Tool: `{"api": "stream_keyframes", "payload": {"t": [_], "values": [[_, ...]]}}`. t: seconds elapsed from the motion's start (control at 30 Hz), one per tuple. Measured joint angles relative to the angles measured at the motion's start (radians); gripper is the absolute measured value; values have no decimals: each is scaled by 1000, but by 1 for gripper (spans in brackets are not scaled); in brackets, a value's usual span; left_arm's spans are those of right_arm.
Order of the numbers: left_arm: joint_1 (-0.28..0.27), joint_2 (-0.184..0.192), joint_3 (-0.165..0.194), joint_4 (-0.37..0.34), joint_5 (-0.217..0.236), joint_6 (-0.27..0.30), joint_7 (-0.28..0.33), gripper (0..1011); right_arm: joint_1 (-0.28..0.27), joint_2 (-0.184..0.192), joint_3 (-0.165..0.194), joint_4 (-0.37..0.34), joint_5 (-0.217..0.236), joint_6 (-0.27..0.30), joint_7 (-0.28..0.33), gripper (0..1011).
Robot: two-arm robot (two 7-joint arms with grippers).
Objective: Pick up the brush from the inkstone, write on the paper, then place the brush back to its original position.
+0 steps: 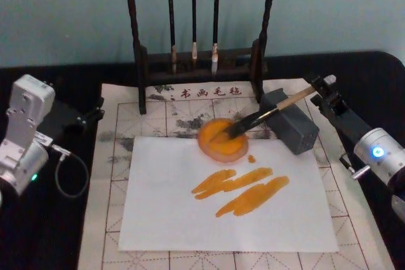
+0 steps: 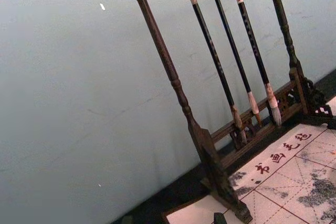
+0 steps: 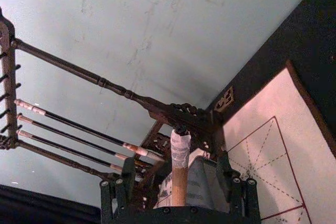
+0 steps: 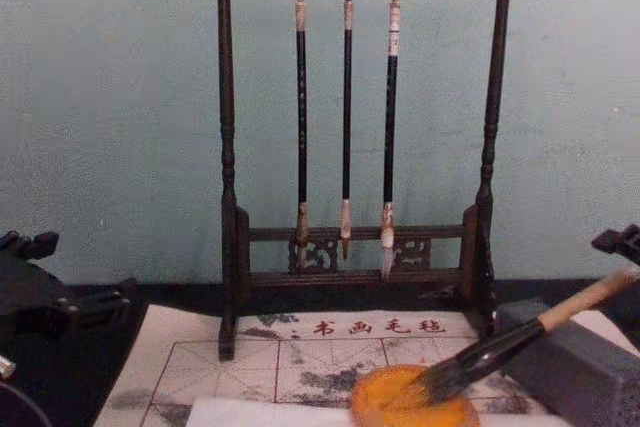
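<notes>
Well to the left of the inkstone (image 1: 215, 148), the left gripper (image 1: 88, 115) is sitting idle, and it is open. On the robot's side of the inkstone, the paper (image 1: 164, 213) is lying flat on the gridded mat (image 1: 120, 115) and already carrying orange strokes. The writing is nevertheless still to come, and the step in hand is most likely the pickup of the brush (image 1: 278, 107). Its dark bristles are lying inside the inkstone, while its pale handle is slanting up and to the right. The handle seems to be resting on a grey block (image 1: 300, 132) standing just right of the inkstone. Farther right of the inkstone, the right gripper (image 1: 324, 90) is sitting at the brush's whitish cap. In the right wrist view its fingers (image 3: 125, 182) are standing spread, one on each side of the handle with a gap showing, and are pinching nothing. To begin well, the gripper is best closed on the handle to pick up the brush. A nudge to the cap could roll the brush off the block or drag wet bristles across the paper. Behind the inkstone, in front of the brush rack (image 1: 196, 61), red characters (image 1: 209, 92) on the mat are reading 书画毛毡.
</notes>
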Motion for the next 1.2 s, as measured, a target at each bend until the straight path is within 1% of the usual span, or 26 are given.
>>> {"api": "stream_keyframes", "payload": {"t": [0.4,0.5,0.63,0.7,0.77,0.8,0.9,1.03,1.07,1.13,1.2], "values": [[0,0,0,0,0,0,0,1001,-2,0,1,-2,-4,-2,0,1000],[0,0,0,0,0,0,0,1001,-2,0,1,-2,-5,-3,0,964],[0,0,0,0,0,0,0,1001,-2,0,2,-2,-5,-3,0,865],[0,0,0,0,0,0,0,1001,-2,0,2,-3,-5,-3,0,792],[0,0,0,0,0,0,0,1001,-2,0,2,-3,-6,-4,0,776],[0,0,0,0,0,0,0,1001,-2,0,2,-3,-6,-4,0,717],[0,0,0,0,0,0,0,1001,-3,0,2,-3,-6,-4,0,639],[0,0,0,0,0,0,0,1001,-3,0,2,-3,-6,-4,0,499],[0,0,0,0,0,0,0,1001,-3,0,2,-3,-6,-4,0,487],[0,0,0,0,0,0,0,1001,-3,0,2,-3,-6,-4,0,399],[0,0,0,0,0,0,0,1001,-3,0,2,-3,-6,-4,0,357]]}}
